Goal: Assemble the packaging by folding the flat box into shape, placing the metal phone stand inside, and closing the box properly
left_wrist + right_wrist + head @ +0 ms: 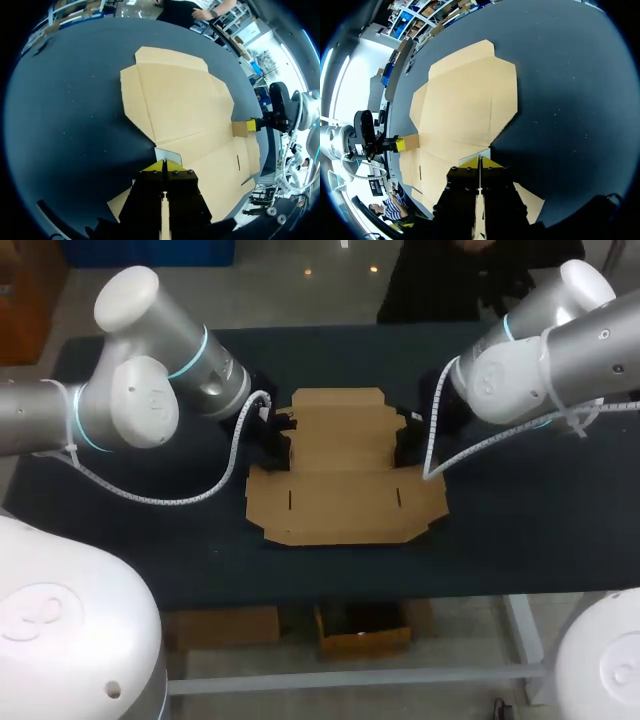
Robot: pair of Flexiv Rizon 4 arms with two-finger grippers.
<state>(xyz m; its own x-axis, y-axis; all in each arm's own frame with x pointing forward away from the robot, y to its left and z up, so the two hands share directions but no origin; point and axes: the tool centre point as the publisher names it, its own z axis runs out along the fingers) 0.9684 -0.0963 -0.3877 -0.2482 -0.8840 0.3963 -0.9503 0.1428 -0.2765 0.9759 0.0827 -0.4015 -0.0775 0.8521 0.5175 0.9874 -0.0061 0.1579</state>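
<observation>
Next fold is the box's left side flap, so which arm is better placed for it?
Left. The left gripper is pinched on the left side flap of the flat box, at its left edge; the right gripper pinches the opposite flap.

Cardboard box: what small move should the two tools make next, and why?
Probably move both a little inward, folding the raised side flaps in: the box lies flat, with the left tool and right tool each shut on one side of it.
</observation>
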